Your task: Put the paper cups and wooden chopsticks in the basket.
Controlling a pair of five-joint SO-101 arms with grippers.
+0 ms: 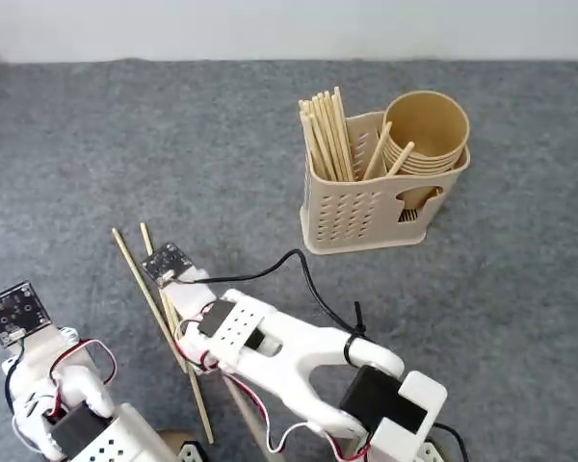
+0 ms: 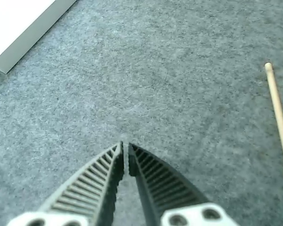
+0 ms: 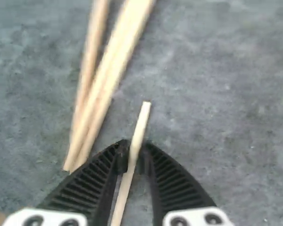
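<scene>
The right gripper is clamping 1 chopstick beside loose chopsticks on the carpet; the left gripper is hanging closed, empty. Basket is holding cups w/ other chopsticks.

The counter under me is covered in a grey, felt-like cloth with a fine mottled nap, lying flat from the near edge to the far one. Along the far edge stands a pale wall, plain and unmarked. From my left wrist I see a white board whose grey lower edge meets the cloth at a slant. A small tan patch sits at the near edge; I cannot tell what it is.
</scene>
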